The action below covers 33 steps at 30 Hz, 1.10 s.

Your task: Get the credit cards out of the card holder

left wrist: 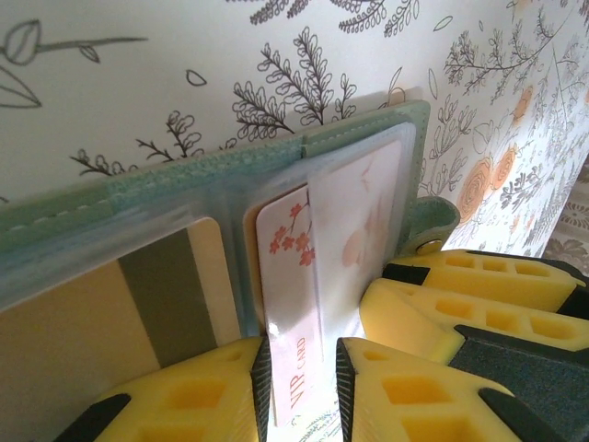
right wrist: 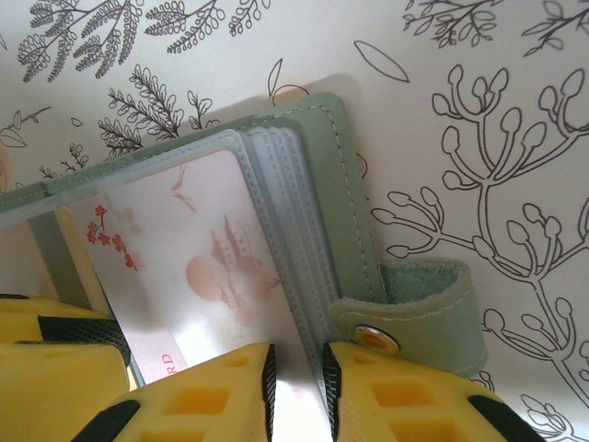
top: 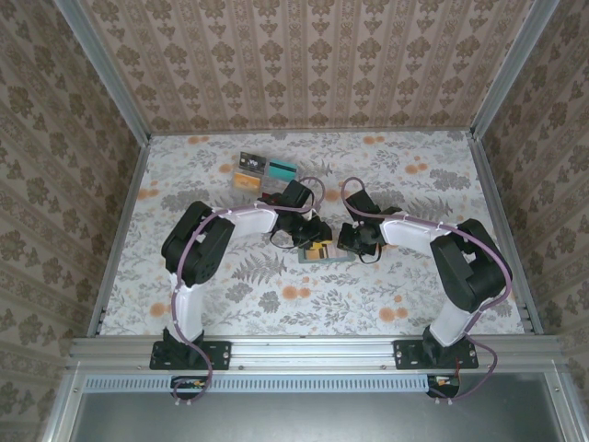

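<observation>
At counter centre, left fingers (left wrist: 345,373) are parted over a credit card (left wrist: 290,267) in the card holder (left wrist: 184,175), its long axis running twelve-to-six. The right fingers (right wrist: 324,376) are closing on the holder's three o'clock edge.

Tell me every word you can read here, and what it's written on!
"VIP CARD": on the white blossom card sticking out of the card holder.
"RD": the end of that same print, seen in the right wrist view.
Print on the colourful cards at the table's far side: too small to read.
</observation>
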Tool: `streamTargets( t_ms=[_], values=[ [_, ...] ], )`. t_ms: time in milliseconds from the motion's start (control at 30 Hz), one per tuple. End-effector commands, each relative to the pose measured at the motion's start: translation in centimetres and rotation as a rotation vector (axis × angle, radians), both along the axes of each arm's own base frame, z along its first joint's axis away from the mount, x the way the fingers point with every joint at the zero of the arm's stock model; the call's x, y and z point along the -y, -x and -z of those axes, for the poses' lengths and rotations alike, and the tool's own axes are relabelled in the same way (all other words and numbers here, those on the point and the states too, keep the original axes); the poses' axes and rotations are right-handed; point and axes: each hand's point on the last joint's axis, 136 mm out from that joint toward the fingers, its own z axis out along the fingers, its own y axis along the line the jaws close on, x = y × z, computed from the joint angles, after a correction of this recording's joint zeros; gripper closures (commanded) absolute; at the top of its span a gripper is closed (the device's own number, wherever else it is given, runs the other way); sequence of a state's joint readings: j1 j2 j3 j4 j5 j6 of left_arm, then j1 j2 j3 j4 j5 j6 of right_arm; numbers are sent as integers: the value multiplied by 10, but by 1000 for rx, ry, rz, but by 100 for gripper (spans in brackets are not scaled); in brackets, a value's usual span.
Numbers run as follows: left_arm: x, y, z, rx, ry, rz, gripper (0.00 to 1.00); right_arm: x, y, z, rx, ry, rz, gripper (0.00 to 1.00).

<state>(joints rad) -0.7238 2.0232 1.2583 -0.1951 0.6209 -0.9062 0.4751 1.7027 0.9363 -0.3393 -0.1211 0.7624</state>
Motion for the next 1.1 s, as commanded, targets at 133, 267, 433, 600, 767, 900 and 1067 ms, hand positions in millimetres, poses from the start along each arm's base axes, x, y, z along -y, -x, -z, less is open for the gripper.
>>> streamTargets(
  t_ms=[133, 267, 433, 600, 767, 900, 1067],
  values=[
    [1, 4, 4, -45, 15, 13, 71, -5, 12, 18, -72, -12, -19, 77],
    [-14, 0, 7, 3, -86, -14, 71, -3, 13, 18, -71, -9, -14, 80],
    [-26, 2, 12, 22, -154, -15, 70, -2, 14, 21, -75, -5, -12, 80],
    [-19, 7, 20, -6, -157, 3, 69, -5, 15, 23, -83, -31, -14, 81],
    [-7, 5, 9, 0, -66, 15, 71, -5, 15, 22, -83, -38, -13, 81],
    [0, 3, -2, 12, 9, 28, 73, -7, 15, 22, -84, -48, -16, 81],
    [3, 1, -15, 14, 87, 32, 76, -7, 16, 23, -84, -49, -15, 81]
  ],
)
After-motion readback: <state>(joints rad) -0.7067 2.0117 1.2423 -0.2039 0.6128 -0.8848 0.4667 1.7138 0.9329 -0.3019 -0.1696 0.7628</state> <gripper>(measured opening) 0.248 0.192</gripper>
